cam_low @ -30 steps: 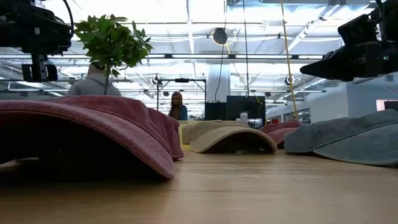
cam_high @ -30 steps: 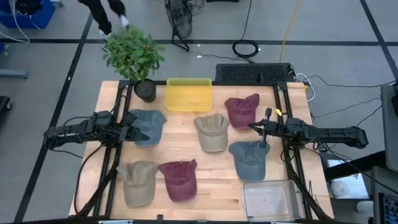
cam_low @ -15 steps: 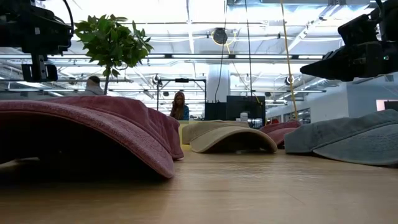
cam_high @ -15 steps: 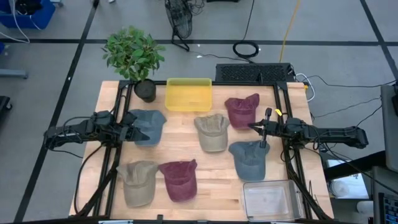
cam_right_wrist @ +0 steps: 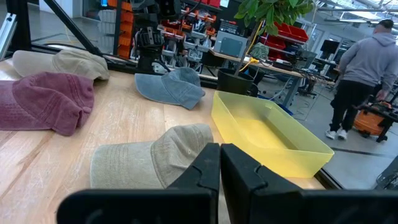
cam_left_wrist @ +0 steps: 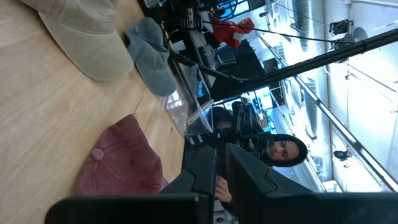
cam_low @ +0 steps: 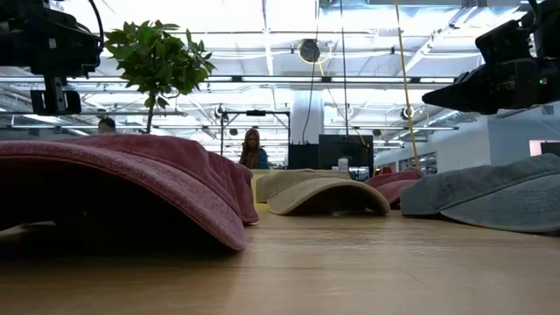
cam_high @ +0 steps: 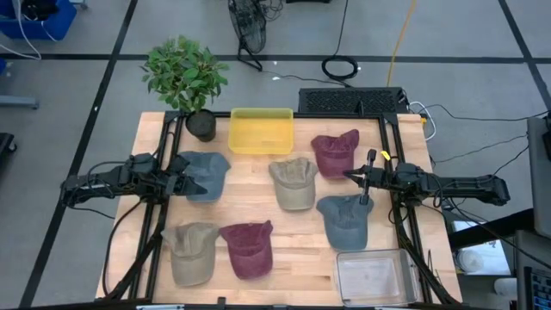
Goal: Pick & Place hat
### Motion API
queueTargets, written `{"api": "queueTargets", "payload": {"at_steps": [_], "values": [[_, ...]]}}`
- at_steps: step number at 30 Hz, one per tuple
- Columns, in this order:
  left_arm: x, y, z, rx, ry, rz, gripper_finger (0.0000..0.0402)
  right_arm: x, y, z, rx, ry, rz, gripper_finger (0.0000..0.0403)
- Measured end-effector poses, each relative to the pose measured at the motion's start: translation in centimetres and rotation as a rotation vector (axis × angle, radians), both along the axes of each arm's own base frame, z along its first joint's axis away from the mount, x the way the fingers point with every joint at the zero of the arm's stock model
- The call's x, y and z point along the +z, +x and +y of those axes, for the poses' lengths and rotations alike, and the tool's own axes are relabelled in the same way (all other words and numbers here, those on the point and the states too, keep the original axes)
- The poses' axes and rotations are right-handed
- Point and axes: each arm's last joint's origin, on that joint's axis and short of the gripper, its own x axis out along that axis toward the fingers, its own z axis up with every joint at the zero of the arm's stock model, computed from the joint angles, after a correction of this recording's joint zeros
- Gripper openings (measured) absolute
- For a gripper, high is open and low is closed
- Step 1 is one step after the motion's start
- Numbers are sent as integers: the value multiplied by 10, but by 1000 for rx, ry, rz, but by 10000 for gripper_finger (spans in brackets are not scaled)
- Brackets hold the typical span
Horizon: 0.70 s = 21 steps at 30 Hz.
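Looking down from above first: six hats lying flat around the yellow bin, namely a blue hat off its left front corner, a tan hat just in front of it, a maroon hat off its right side, and farther from the bin a second blue hat, a second maroon hat and a second tan hat; none lifted, none inside the bin, none shifted against a second ago; left gripper poised at the edge of the blue hat, right gripper between the maroon hat and the second blue hat, both exactly where they were; only change a passer-by gone from beside the plant behind the bin. Turning to the low view: same stillness on the boards, just a head moving in the room beyond. Checking the left wrist view: fingers close together with a thin slit, pinching nothing. Checking the right wrist view: fingers pressed together and empty, aimed over the tan hat toward the bin. Judging from this: a pause, with no hat yet picked and the whole task still ahead.
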Motion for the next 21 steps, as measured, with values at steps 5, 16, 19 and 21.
{"api": "queueTargets", "payload": {"at_steps": [5,16,19,21], "values": [[0,0,0,0,0,0,42,0,0,0,0,0,0,4],[0,0,0,0,0,0,42,0,0,0,0,0,0,4],[0,0,0,0,0,0,42,0,0,0,0,0,0,4],[0,0,0,0,0,0,42,1,0,0,1,-42,-2,4]]}}
